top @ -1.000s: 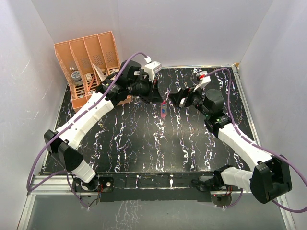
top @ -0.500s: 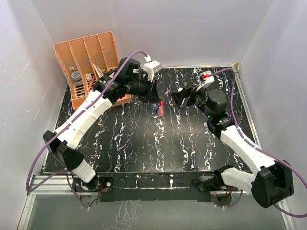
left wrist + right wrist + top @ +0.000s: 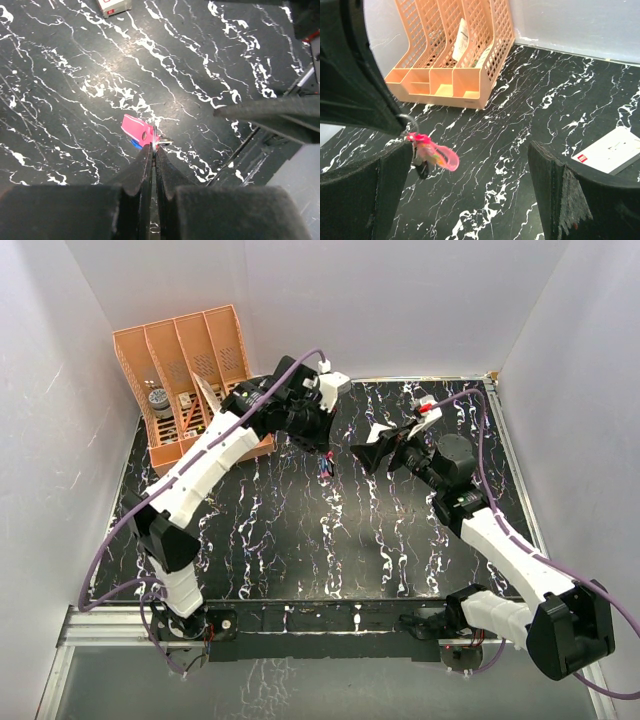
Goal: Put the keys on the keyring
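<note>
Keyring (image 3: pixel 327 461) pinched between the tightly closed left jaws and lifted clear of the desk (image 3: pixel 300 540). Grip taken on the thin silver ring (image 3: pixel 410 121), right at the jaw tips. Pink fob (image 3: pixel 139 131) dangling just past those tips, tilted, with nothing under it but dark marbled desk.

Keys (image 3: pixel 422 169) bunched with the fob directly beneath the left jaws. A sliver of blue head (image 3: pixel 133 144) peeping out from under the pink strap in the left wrist view; a dark head hanging lowest in the right wrist view. Threaded on the ring or only lying against it: cannot tell.

Right jaws spread wide, gripping nothing, facing the left jaws across a short gap. Keyring hanging just ahead of the right jaws, nearer to one finger (image 3: pixel 360 200) than to the other, not midway between them. Seen from above, apart from both fingers.

Orange file rack (image 3: pixel 190 365) standing on the desk beyond the left jaws, well apart from the keyring; straight ahead of the right jaws and farther off than the fob. Flat white box (image 3: pixel 612 150) with a small red mark lying on the desk ahead of the right jaws, off toward the other finger, well apart from everything held.
</note>
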Controlling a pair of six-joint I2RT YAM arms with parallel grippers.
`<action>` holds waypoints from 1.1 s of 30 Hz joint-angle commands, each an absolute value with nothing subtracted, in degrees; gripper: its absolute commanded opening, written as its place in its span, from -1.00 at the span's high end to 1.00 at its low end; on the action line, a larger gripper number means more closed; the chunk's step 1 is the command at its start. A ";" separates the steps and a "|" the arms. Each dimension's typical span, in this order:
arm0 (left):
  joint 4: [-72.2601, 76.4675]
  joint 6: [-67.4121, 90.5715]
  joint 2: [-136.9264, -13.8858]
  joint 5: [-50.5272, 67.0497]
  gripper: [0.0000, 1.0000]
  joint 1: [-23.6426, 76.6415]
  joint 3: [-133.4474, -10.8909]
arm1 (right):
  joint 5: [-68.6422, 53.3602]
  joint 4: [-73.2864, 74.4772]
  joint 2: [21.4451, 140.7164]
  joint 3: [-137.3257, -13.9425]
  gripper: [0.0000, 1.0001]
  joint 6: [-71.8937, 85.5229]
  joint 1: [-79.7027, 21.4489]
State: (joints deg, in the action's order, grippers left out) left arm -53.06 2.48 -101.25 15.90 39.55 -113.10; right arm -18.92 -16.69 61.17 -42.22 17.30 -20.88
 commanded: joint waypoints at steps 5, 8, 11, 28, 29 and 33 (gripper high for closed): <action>-64.22 0.36 -107.00 6.53 1.00 42.04 -125.42 | -24.97 -22.37 59.68 -39.71 -0.96 19.10 -20.74; -66.08 0.29 -109.26 4.69 1.00 43.37 -128.57 | -26.57 -25.01 59.87 -38.32 -0.96 21.04 -20.74; -67.88 0.43 -111.65 1.21 1.00 45.06 -131.64 | -27.23 -25.89 60.64 -37.93 -0.96 21.65 -20.78; -77.74 -2.72 -117.91 -9.46 1.00 49.04 -137.30 | -26.38 -25.47 61.34 -36.90 -0.96 21.78 -20.83; -77.60 -2.70 -117.94 -9.48 1.00 49.00 -137.35 | -26.72 -25.60 61.67 -36.69 -0.96 21.93 -20.82; -76.42 -2.72 -117.78 -6.25 1.00 49.00 -137.82 | -27.62 -27.14 62.75 -35.62 -0.96 22.57 -21.04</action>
State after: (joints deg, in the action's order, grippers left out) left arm -74.46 -2.15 -117.99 -7.79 48.77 -135.37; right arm -26.28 -22.61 61.91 -36.80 21.61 -20.88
